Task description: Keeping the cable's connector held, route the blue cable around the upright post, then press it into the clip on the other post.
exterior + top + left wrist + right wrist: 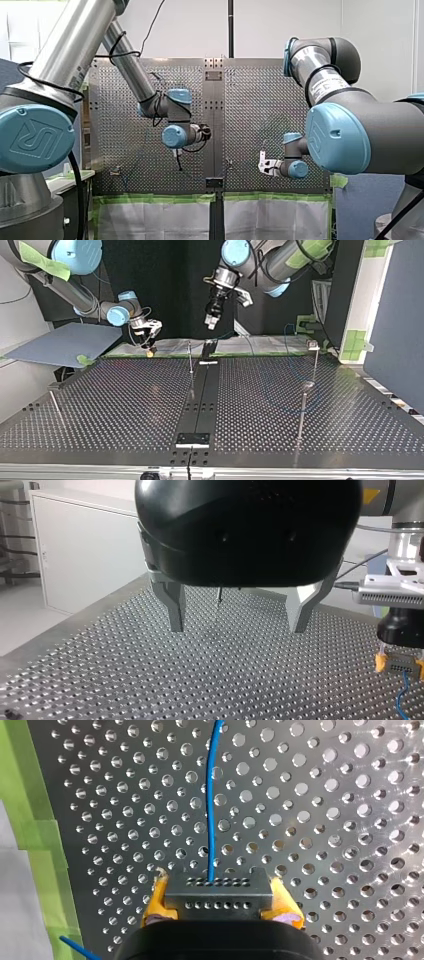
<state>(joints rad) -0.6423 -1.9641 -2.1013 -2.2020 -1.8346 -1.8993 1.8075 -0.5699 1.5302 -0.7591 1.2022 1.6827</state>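
Since the task wants the connector held throughout, my right fingers [156, 901] are closed on the connector [218, 892]. The yellow pads press its two short ends, so the grey block sits square btwn them w/ its rows of small holes facing the wrist camera. From its middle the blue cable [212, 810] runs straight ahead over the worktop [325, 820] w/ a slight bend. That slack is prob. what lets it be led round a post. Green tape [30, 820] edges the worktop beside the grip. My left fingers [172, 607] are spread wide w/ nothing btwn them, hanging above bare perforated plate. I'd judge they're free to help press the cable in. In the top view a thin post [190, 357] stands near the middle. Routing looks not yet begun, and I can't tell which post carries the clip.
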